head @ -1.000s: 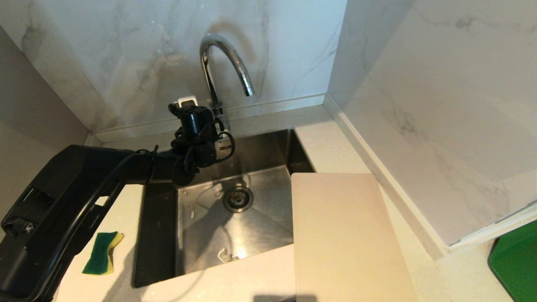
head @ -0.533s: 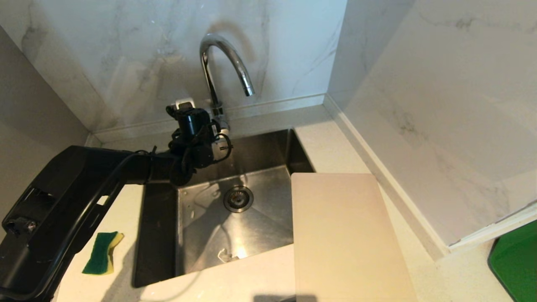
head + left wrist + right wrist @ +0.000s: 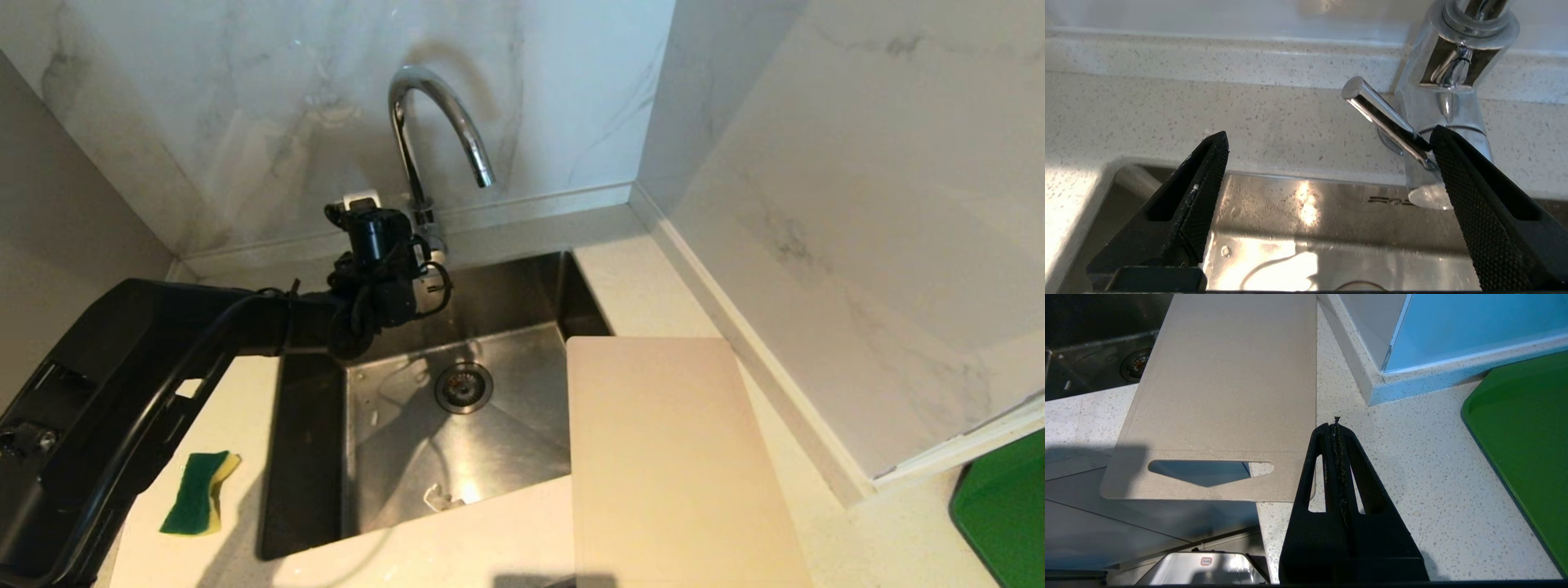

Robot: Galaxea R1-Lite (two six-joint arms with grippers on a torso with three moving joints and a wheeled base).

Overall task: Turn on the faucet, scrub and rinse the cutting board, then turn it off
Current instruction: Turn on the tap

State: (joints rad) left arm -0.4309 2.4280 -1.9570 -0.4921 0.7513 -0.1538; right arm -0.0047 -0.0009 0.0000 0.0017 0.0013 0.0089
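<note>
Item: left gripper (image 3: 1327,143). It is carried on a black arm that reaches in from the near left, across the counter (image 3: 490,555) and over the sink's (image 3: 392,457) far left corner, the wrist held just beside the faucet's base. The fingers are spread wide. In the left wrist view one finger (image 3: 1478,204) is seen right at the root of the lever (image 3: 1384,116); actual contact cannot be told. The other finger (image 3: 1196,196) is held well apart from the lever, over the sink's rear edge. Nothing is gripped.

Item: faucet (image 3: 433,122). Chrome gooseneck, mounted on the ledge behind the sink, spout arched over the basin. The thin lever is seen slanting out and upward from the base toward the camera. No stream is seen beneath the spout.

Item: cutting board (image 3: 678,465). Cream-white, laid flat on the counter at the sink's right edge, one long side overhanging the basin slightly. In the right wrist view its handle-hole end is seen projecting past the counter's front edge.

Item: right gripper (image 3: 1337,428). Fingers pressed together, empty, held above the counter near the board's handle-end corner.

Item: sponge (image 3: 198,492). Green and yellow, laid on the counter left of the sink, under the left arm.

Item: green tray (image 3: 1527,449). Set on the counter at the far right.
</note>
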